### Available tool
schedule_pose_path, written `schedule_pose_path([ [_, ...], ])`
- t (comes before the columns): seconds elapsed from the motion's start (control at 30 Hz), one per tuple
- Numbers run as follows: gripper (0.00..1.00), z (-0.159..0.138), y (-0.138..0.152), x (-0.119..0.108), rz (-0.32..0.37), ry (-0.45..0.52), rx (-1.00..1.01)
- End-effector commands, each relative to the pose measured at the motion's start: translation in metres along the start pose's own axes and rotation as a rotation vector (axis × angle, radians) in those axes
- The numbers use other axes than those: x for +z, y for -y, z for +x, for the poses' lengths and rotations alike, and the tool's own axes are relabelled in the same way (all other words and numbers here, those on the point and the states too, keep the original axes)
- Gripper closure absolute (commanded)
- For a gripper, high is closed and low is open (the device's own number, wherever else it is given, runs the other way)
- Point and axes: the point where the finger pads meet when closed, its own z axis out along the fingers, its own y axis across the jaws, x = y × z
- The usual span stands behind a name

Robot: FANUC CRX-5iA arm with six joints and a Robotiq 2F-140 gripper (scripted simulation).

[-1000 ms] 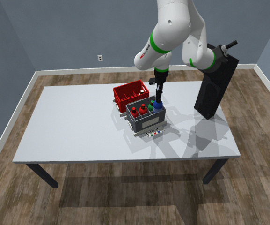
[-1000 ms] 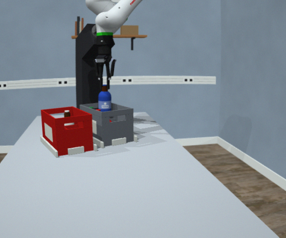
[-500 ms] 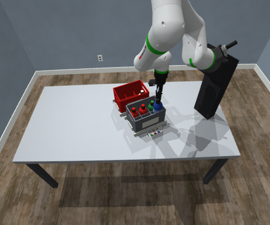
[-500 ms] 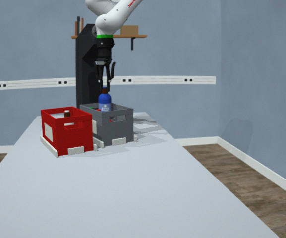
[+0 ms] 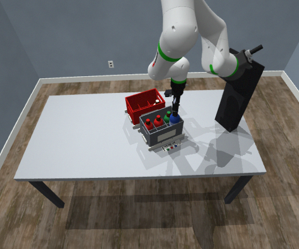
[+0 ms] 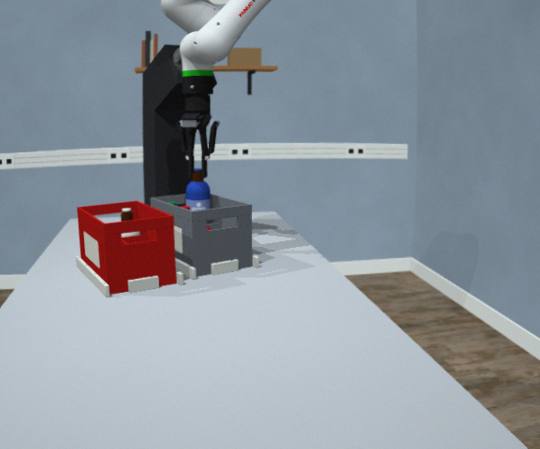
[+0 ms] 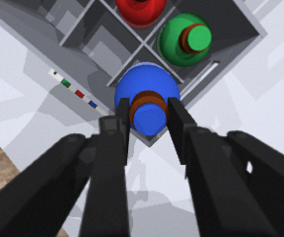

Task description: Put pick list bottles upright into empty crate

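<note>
My gripper [image 5: 175, 111] is shut on the neck of the blue-label bottle [image 5: 174, 118], just under its blue cap. The bottle hangs upright in the right corner cell of the grey crate [image 5: 162, 128], its upper half above the rim [image 6: 197, 193]. The wrist view shows the fingers on both sides of the neck of the blue bottle [image 7: 147, 99]. The grey crate also holds two red-label bottles [image 5: 153, 122] and a green-label bottle [image 5: 167, 116]. The pick list [image 5: 170, 147] lies in front of the grey crate. The red crate [image 5: 144, 106] behind holds one bottle [image 5: 157, 101].
The arm's black pedestal [image 5: 238, 93] stands at the table's right rear. White stops border both crates on the table. The two crates stand side by side, almost touching [image 6: 178, 241].
</note>
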Motion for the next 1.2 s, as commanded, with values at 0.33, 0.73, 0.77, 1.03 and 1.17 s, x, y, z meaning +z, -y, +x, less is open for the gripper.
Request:
schedule_pose_path([
  [0.33, 0.90, 0.000, 0.000, 0.012, 0.000, -0.001, -0.001],
  [0.73, 0.90, 0.000, 0.000, 0.022, 0.000, -0.001, -0.001],
  [0.77, 0.90, 0.000, 0.000, 0.023, 0.000, -0.001, -0.001],
  [1.03, 0.90, 0.000, 0.000, 0.031, 0.000, -0.001, -0.001],
  [1.17, 0.90, 0.000, 0.000, 0.033, 0.000, -0.001, -0.001],
])
